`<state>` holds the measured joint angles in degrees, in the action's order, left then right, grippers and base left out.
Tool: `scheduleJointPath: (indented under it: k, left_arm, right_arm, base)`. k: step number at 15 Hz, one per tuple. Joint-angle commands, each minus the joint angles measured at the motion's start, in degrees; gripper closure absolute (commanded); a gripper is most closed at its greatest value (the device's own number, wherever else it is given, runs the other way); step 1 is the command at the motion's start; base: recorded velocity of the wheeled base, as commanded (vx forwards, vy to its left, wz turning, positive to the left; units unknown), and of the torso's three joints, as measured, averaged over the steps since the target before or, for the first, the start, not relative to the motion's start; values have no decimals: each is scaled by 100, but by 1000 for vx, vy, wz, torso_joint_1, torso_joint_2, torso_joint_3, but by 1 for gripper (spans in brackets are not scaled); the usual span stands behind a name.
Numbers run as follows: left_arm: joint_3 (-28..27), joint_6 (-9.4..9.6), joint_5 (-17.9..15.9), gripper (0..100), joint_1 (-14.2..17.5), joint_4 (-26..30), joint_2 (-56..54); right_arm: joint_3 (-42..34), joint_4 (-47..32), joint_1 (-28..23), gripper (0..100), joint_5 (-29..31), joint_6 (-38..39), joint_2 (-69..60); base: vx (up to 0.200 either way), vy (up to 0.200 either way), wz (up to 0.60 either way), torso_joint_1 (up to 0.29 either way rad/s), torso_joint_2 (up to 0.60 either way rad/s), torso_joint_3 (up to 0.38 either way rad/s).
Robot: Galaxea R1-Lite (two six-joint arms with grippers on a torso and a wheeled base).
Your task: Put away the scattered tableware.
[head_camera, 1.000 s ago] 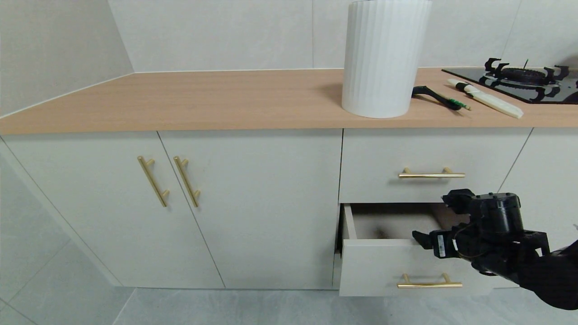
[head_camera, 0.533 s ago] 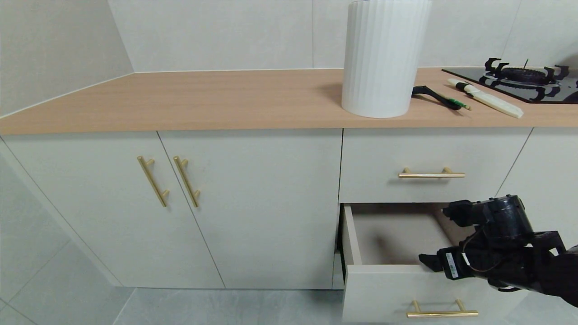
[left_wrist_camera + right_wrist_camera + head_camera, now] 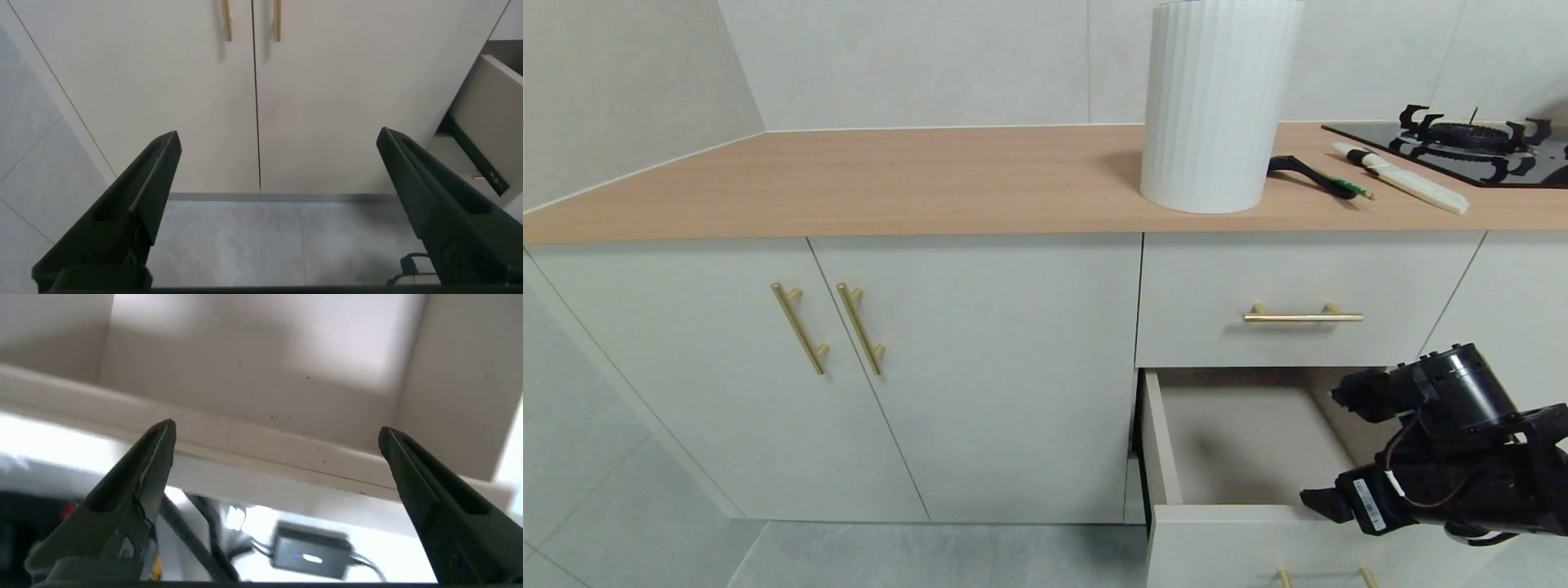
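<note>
The right gripper [image 3: 1343, 447] is hooked on the front edge of the lower drawer [image 3: 1241, 441], pulling it further open, its fingers [image 3: 139, 490] spread wide and gripping nothing. The left gripper [image 3: 278, 137] is hanging low facing the cupboard doors [image 3: 980, 367], likewise spread and empty. The tableware is lying up on the counter [image 3: 890, 180], well above the drawer: a black utensil [image 3: 1311, 176] just beside the tall white container [image 3: 1217, 106], and a pale utensil [image 3: 1405, 189] between that and the hob [image 3: 1462, 151]. The danger, as I am judging it, is lying in the climb: an arm rising from here could catch the drawer front [image 3: 1225, 543] or the shut upper drawer's handle [image 3: 1303, 316], and a reach for the black utensil could knock the container. Both utensils are lying flat and thin, so fingers may push them along rather than pinch them, and the pale one, sitting near the counter's edge, could go over. Counting: two utensils, one container, two doors, two drawers, one hob.
</note>
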<state>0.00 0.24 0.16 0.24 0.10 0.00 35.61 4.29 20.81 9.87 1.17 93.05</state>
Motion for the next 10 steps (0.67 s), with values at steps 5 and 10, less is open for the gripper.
scheduleJointPath:
  k: [5, 10]
  left_arm:
    - [0, 2, 2, 0, 2, -1, 0]
    - [0, 2, 2, 0, 2, -1, 0]
  right_arm:
    - [25, -1018, 257, 0, 6, -407, -402]
    - [87, -2328, 644, 0, 41, -706, -630]
  base:
    - [0, 0, 0, 0, 0, 0]
    - [0, 0, 0, 0, 0, 0]
